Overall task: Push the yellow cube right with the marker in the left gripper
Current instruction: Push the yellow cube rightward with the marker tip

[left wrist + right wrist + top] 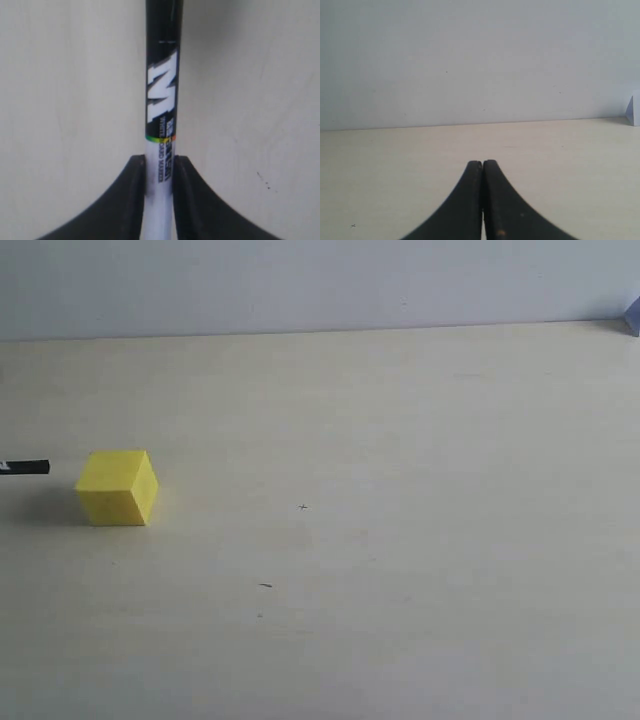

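Table (420, 440): one pale, plain surface is seen; its far edge is met by a light wall (300, 285).
Yellow cube (117, 487): one is counted. It is set flat on the left part of the table, well short of the far edge, with one flat face turned towards the exterior camera.
Marker (162, 100): one is counted. In the exterior view only its black end (25, 467) is shown, level with the cube's upper half and pointed at the cube's left side. It is held just beside the cube, and a narrow gap is left between them.
Marker label: a large white letter on black is printed along the barrel, with small print below it on the white part.
Left gripper (160, 165): one is seen, in the left wrist view only. The marker's white barrel is pinched between its two black fingers (131, 195), and the marker is held level, crosswise to them.
Right gripper (482, 167): one is seen, in the right wrist view only. Its two black fingers are pressed together at the tips, and nothing is held between them. It is kept above bare table and faced towards the wall.
Blue object (633, 315): one is seen at the far edge of the table, on the right, and is cut off by the frame. What it is cannot be told.
Dark marks: two small ones are counted on the table, one (303, 507) near the middle and one (265, 585) nearer the front.
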Action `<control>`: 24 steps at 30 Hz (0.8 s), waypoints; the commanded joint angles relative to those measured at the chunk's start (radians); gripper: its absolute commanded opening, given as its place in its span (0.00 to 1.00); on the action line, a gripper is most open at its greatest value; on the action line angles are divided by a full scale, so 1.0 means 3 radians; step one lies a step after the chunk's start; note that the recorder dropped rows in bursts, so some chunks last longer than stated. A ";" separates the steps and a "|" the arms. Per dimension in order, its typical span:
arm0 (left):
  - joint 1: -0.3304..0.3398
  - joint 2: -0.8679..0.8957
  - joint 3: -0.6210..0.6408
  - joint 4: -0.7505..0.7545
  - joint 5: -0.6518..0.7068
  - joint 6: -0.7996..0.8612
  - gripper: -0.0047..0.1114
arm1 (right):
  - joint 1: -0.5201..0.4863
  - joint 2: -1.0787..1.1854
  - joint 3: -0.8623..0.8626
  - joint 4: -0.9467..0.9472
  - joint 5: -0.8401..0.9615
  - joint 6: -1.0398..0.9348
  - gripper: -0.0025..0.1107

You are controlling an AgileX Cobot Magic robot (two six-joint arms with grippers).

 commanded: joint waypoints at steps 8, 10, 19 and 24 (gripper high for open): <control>-0.0045 0.0069 0.0017 -0.0033 -0.0022 0.0018 0.04 | 0.0003 -0.0018 0.0017 -0.0001 -0.0028 -0.0005 0.02; -0.0045 0.0099 0.0017 -0.0033 -0.0005 0.0018 0.04 | 0.0003 -0.0018 0.0017 -0.0001 -0.0028 -0.0005 0.02; -0.0135 0.0137 0.0017 -0.0033 -0.0078 0.0018 0.04 | 0.0003 -0.0018 0.0017 -0.0001 -0.0028 -0.0005 0.02; -0.0223 0.0137 0.0017 -0.0033 -0.0108 -0.0006 0.04 | 0.0003 -0.0018 0.0017 -0.0001 -0.0028 -0.0005 0.02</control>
